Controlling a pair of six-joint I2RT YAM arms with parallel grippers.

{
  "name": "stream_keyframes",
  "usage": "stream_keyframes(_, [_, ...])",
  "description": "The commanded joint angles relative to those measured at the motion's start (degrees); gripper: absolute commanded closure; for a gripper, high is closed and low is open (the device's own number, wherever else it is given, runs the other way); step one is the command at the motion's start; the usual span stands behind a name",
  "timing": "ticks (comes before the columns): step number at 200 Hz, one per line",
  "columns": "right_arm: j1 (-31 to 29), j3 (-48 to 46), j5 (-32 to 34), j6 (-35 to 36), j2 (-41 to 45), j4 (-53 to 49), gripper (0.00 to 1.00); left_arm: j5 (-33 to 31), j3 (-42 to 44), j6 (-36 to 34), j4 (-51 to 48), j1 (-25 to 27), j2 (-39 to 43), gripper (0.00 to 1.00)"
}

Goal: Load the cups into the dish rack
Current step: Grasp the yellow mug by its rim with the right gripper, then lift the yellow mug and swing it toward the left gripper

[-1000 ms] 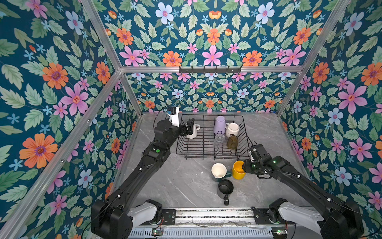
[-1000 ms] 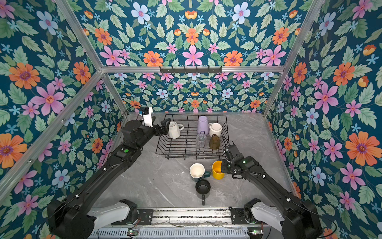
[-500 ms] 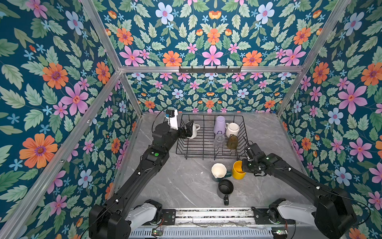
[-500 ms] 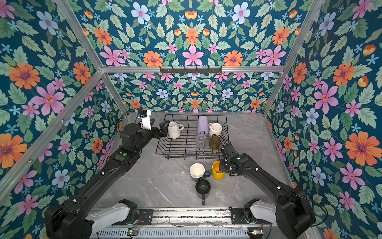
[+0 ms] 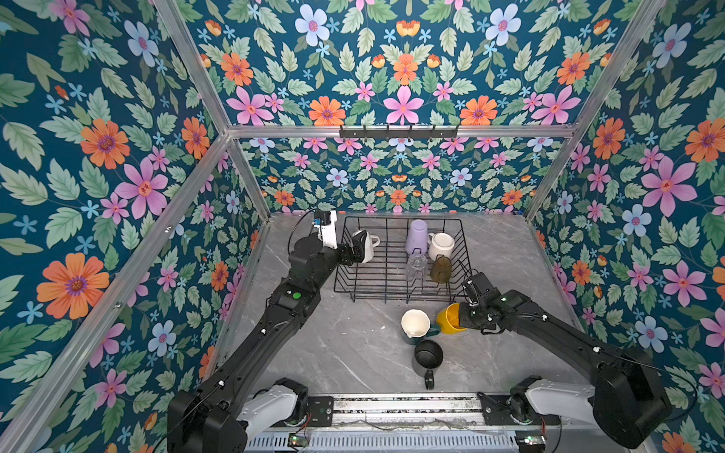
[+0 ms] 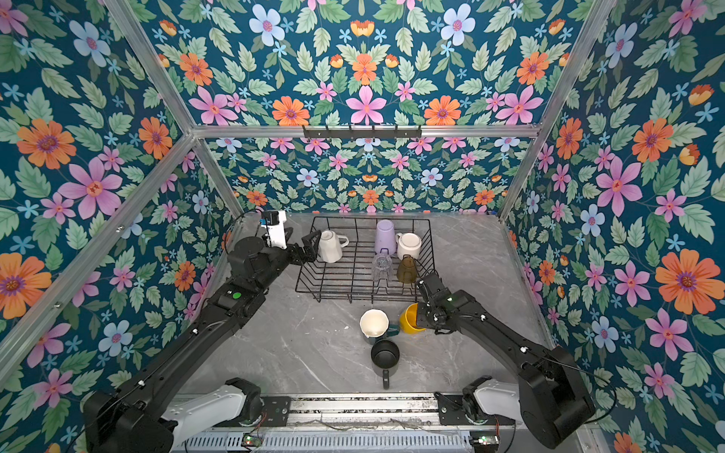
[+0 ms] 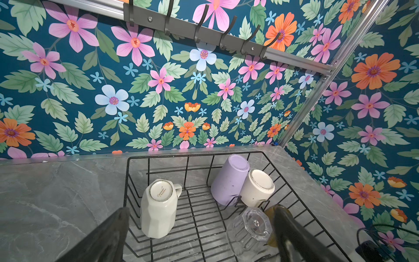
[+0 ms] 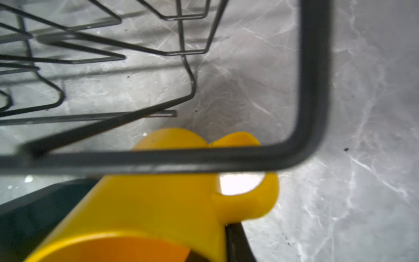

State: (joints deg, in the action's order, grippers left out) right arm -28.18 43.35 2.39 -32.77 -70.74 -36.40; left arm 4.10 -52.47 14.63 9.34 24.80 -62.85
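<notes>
Our right gripper (image 5: 460, 319) was clamped on the wall of the yellow mug (image 5: 448, 319), which sat tipped at the counter (image 5: 333, 345) just outside the near right corner of the dish rack (image 5: 392, 300). Whether its base had cleared the counter we could not tell. Our left gripper (image 6: 308, 248) stood wide open at the rack's far left, beside the upturned white mug (image 7: 158, 211) and holding nothing.

We judged the main risk to be the rack's rim (image 8: 158, 161). In the right wrist view that wire crossed right over the mug, so a straight lift could snag the handle (image 8: 249, 204) or body and twist the mug out of a thin wall pinch. A swing to the left could also knock the dark green mug (image 5: 415, 323), which sat just beside the yellow one, with the black mug (image 5: 427, 357) near it.

Inside the rack, the amber glass (image 5: 440, 270) and clear glass (image 5: 416, 266) filled the near right, and the lavender tumbler (image 5: 416, 237) and a second white mug (image 5: 441, 246) sat behind them. Bare wire showed in the middle and near left, which we thought the safer target.
</notes>
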Motion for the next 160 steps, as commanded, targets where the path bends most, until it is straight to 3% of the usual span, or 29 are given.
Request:
stream_keyframes(1, [-0.04,-0.11,0.68,-0.1,0.75,0.04,1.0,-0.33,0.13,0.04,1.64,0.02,0.35,0.0])
stream_keyframes(66, [-0.07,0.3,0.21,-0.91,8.14,-4.83,1.0,1.01,1.78,0.83,4.07,-0.01,1.27,0.0])
stream_keyframes(103, [0.64,3.09,-0.99,-1.01,16.31,-9.48,1.0,5.66,4.6,0.98,9.18,0.0,2.43,0.0])
stream_keyframes(160, [2.5,8.28,-13.82,-2.07,21.76,-6.41,1.0,24.17,12.05,0.22,23.64,0.04,4.72,0.0])
